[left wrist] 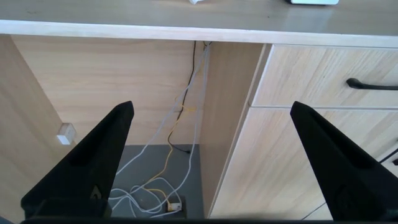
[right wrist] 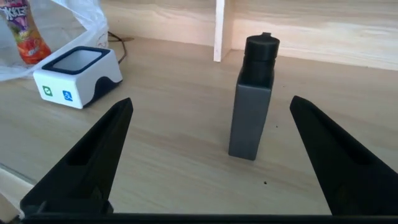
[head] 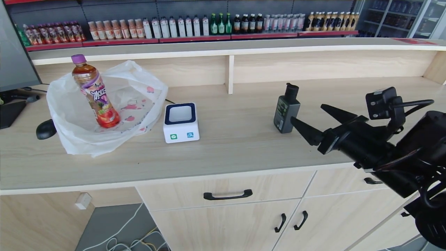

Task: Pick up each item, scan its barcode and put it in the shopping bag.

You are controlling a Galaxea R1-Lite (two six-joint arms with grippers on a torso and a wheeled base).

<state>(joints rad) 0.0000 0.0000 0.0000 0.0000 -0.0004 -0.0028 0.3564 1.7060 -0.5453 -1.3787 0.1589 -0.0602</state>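
Dark-grey flat-sided plastic bottle [head: 286,109] w/ black cap and label on one face stands upright on pale wood counter [head: 226,150], well right of white scanner box w/ navy rim [head: 181,122]. R gripper [head: 307,113] jaws wide apart, bottle just ahead between them, untouched. White plastic shopping bag [head: 69,136] at far left holds leaning purple-capped tea bottle [head: 95,92]. L gripper [left wrist: 211,106] spread wide, out past front counter edge.

Pale wooden counter [head: 237,150], white shopping bag [head: 75,141], white scanner box [head: 181,122], upright grey bottle [head: 286,111], black mouse [head: 46,129]
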